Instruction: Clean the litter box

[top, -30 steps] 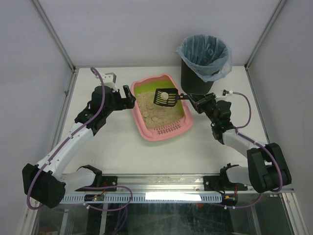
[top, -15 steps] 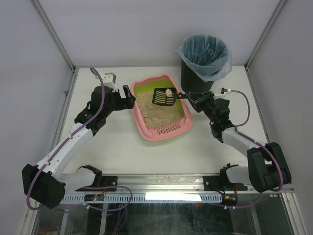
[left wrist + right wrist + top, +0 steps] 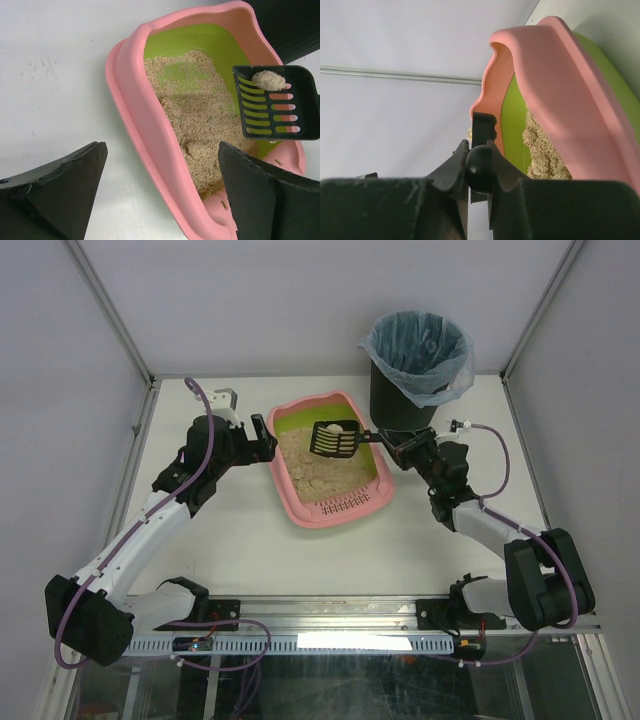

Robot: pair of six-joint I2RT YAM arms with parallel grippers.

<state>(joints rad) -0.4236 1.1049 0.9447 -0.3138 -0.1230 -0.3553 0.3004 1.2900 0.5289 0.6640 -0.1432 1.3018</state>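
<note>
One clump point(image 3: 335, 427) of soiled litter rides on the black slotted scoop point(image 3: 337, 439). The right end effector point(image 3: 392, 443) is clamped tight on the scoop's handle. Over the last second the scoop has stayed almost still above the sand. The clump has shifted on the slats. In the left wrist view only that lump lies on the slats, so the sifting looks finished and the carry to the bin seems to be the step in hand.

The litter box point(image 3: 340, 506) sits at the centre of the frame on the worktop point(image 3: 240, 530), between the two arms, with its slotted grille end toward the bottom. The left end effector point(image 3: 265, 440) has not moved. Its jaws stand wide apart and hold nothing, just beside the box's left rim.

The black bin point(image 3: 400, 405) with its blue bag point(image 3: 417, 350) stands at the upper right, near the box's far corner. Its mouth is higher than the scoop, so the blade probably must rise over both the pink wall and the ruffled bag edge. Any tilt on the way could roll the clump off. Rounded patches in the sand may be further clumps, but they are too small to tell.
</note>
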